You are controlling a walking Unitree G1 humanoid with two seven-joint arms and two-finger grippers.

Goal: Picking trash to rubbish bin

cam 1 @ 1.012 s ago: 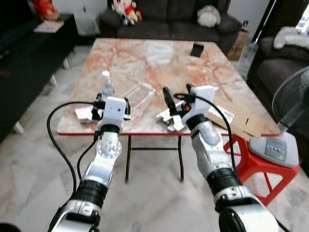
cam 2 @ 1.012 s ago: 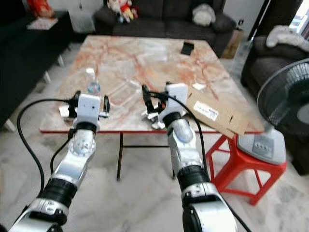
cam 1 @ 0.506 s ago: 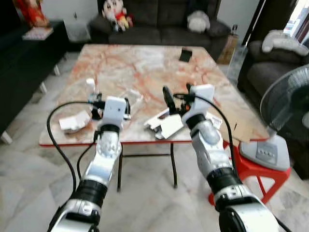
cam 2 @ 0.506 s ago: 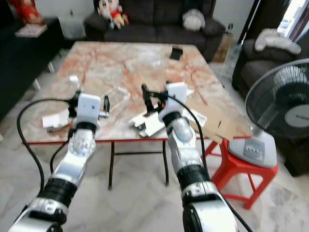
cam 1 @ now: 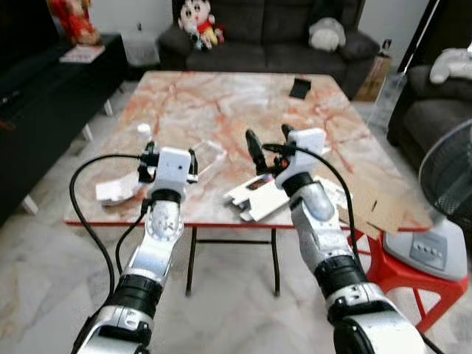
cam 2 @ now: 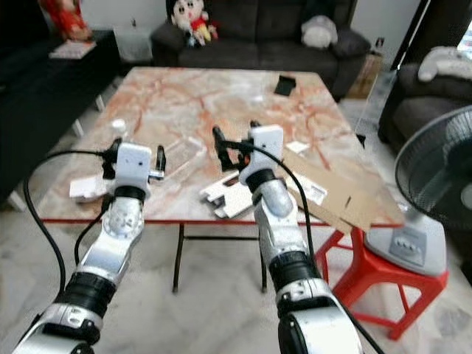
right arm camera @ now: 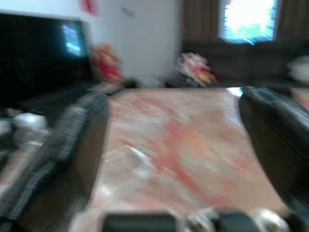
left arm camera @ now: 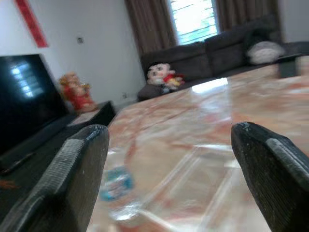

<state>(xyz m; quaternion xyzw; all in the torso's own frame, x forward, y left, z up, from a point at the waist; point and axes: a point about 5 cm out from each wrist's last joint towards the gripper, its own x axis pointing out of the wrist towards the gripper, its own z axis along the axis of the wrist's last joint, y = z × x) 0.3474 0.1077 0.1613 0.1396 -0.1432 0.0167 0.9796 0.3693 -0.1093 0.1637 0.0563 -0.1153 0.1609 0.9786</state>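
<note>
Both grippers are raised in front of me at the near edge of the table (cam 1: 221, 110), forearms angled up and forward. My left gripper (cam 1: 169, 158) sits over the near left part of the tabletop with its two black fingers (left arm camera: 72, 179) spread wide, nothing between them. My right gripper (cam 1: 267, 151) is held a little higher near the table's middle front, fingers also spread and empty; its wrist view is blurred, so I can only make out the marble top running away between the fingers.

Just beyond the left gripper I see a small plastic bottle (cam 1: 144, 134) standing upright with a white cap, and beside it a clear plastic tray (cam 1: 209, 155) lying flat. To the left of that gripper, near the table's edge, lies a crumpled white wrapper (cam 1: 118, 190). Under and just ahead of the right gripper a flattened white box (cam 1: 258, 198) rests at the front edge, wholly on the tabletop. Right of it a flattened brown cardboard (cam 1: 376, 203) sheet hangs slightly past the table's front edge, above a red stool (cam 1: 435, 291). A small black item (cam 1: 299, 89) sits at the far side, well apart from everything else.
</note>
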